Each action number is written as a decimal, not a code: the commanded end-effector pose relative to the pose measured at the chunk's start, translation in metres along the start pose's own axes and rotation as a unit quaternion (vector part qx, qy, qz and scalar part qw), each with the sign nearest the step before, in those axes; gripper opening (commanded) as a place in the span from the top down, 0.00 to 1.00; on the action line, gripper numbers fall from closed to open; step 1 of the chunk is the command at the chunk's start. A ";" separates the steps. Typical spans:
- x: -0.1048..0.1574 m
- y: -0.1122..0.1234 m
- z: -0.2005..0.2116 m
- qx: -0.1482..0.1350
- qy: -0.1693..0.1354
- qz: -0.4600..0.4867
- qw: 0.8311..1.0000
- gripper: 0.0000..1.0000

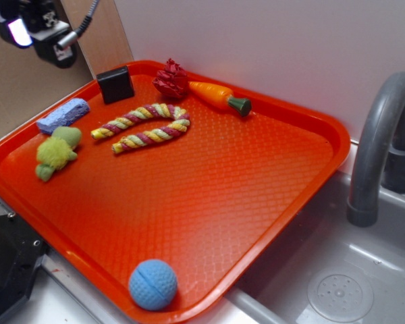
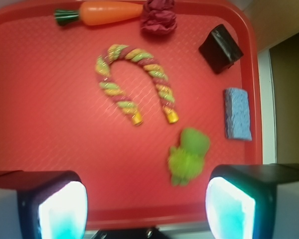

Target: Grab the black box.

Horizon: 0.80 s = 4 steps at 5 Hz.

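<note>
The small matte black rectangular box stands upright in the far left corner of the orange textured plastic tray, just inside the rim, with the dark red crinkled pinecone-like toy near it on one side and the lavender-blue oblong block near it on the other. The black robot gripper hangs high above the tray's side by the green plush toy, well apart from the box, its two pale-padded fingers spread wide with nothing between them. The step in hand looks like the approach: to do it well, the gripper should move over the box, turn so the pads face its flat sides, since the wrist view shows it set at an angle, and descend clear of the rim and the red toy. The tray also holds an orange plastic carrot, a curved striped rope toy, a fuzzy green plush toy and a blue dimpled ball.
</note>
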<state>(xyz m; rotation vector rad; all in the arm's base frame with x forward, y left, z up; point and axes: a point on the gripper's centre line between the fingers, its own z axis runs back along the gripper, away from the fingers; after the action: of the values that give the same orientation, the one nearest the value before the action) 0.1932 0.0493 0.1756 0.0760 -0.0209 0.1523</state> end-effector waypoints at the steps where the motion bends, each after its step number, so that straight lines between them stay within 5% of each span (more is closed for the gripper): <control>1: 0.027 0.065 -0.002 0.004 -0.020 0.026 0.999 0.00; 4: 0.070 0.092 -0.017 0.010 -0.036 0.001 0.999 0.00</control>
<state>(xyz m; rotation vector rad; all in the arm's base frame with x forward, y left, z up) 0.2447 0.1458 0.1500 0.0715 -0.0348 0.1478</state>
